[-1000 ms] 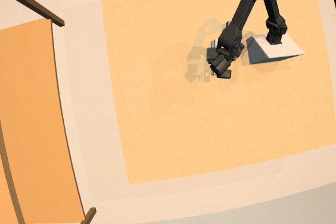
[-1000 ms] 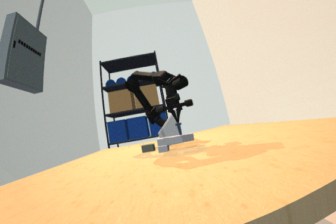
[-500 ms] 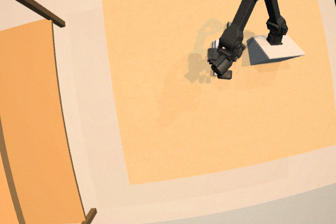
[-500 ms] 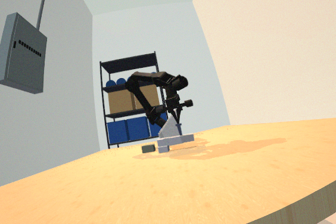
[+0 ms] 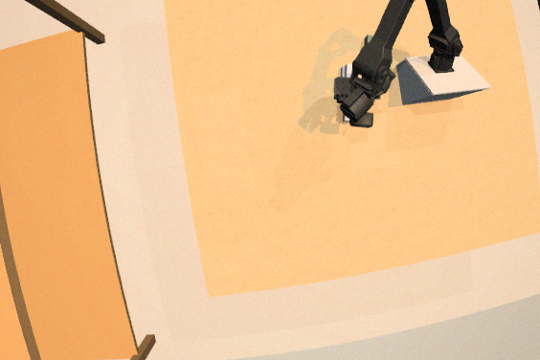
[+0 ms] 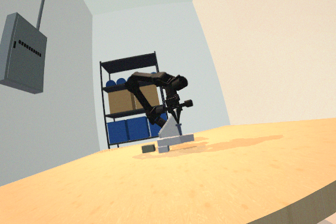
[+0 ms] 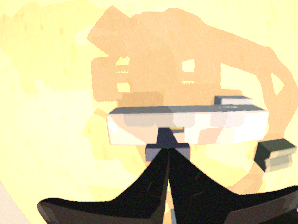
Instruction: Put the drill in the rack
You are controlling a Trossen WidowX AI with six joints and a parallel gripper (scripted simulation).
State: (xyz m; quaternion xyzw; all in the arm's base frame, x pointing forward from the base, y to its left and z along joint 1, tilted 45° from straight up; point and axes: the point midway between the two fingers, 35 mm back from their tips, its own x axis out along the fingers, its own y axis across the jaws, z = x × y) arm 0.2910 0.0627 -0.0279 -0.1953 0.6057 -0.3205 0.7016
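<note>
A dark blue T-shaped piece, which looks like the key (image 6: 180,130) (image 7: 167,137), stands upright at the pale bar (image 6: 176,140) (image 7: 131,131), its crosspiece on top. My gripper (image 6: 179,123) (image 7: 167,154) is shut with nothing between its fingers. Its tips are at the crosspiece; whether they touch it I cannot tell. A small pale block (image 6: 163,149) (image 7: 234,101) is by one end of the bar. A dark green block (image 6: 148,148) (image 7: 276,156) lies beside them. I cannot make out the drill or the rack; the fingers hide part of the wrist view.
A pale wedge-shaped pedestal (image 5: 461,77) carries the arm's base close to the bar. The arm hides most of the bar in the top view. The wooden table top (image 5: 268,184) (image 6: 125,186) extends around them, and a shelf unit stands against the far wall.
</note>
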